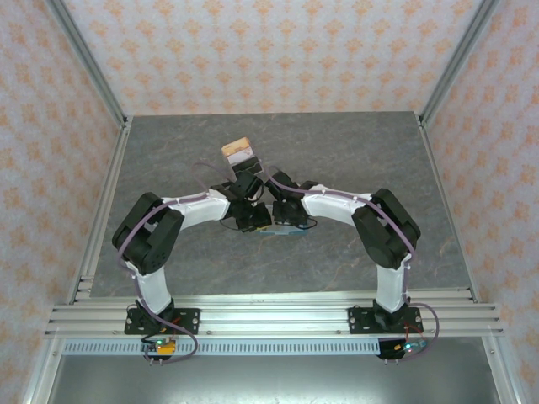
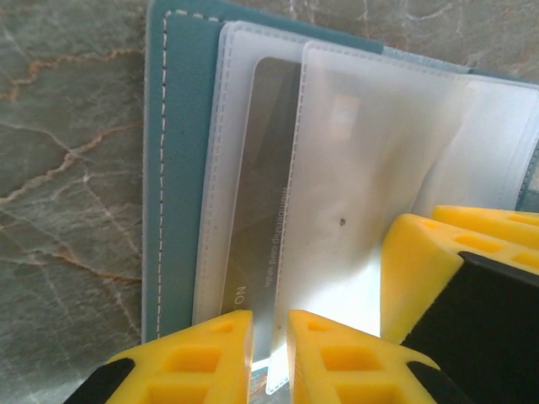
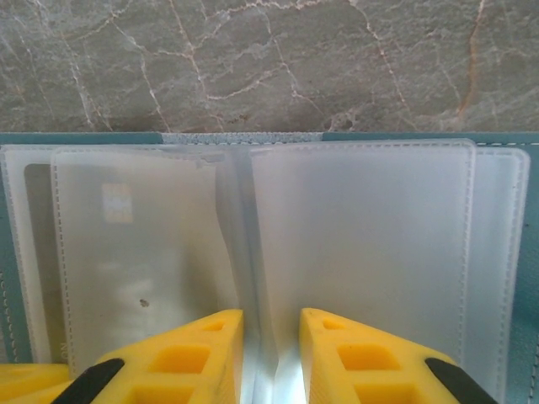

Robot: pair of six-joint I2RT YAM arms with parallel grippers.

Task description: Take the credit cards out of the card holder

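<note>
The card holder (image 2: 181, 168) lies open on the table, blue-grey with clear plastic sleeves. A grey credit card (image 2: 265, 168) with small lettering sits in one of its sleeves. My left gripper (image 2: 269, 316) is closed to a narrow gap over that card's near end and a sleeve corner. My right gripper (image 3: 271, 313) is partly open over the raised centre fold of the sleeves of the card holder (image 3: 526, 295), and one of its fingers (image 2: 421, 269) shows beside the left gripper. From above, both grippers (image 1: 253, 220) (image 1: 286, 215) meet over the card holder (image 1: 286, 232).
A small stack of tan and white cards (image 1: 238, 152) lies on the grey marbled table (image 1: 362, 151) just beyond the grippers. Patterned walls and metal posts close in the table's left, right and far sides.
</note>
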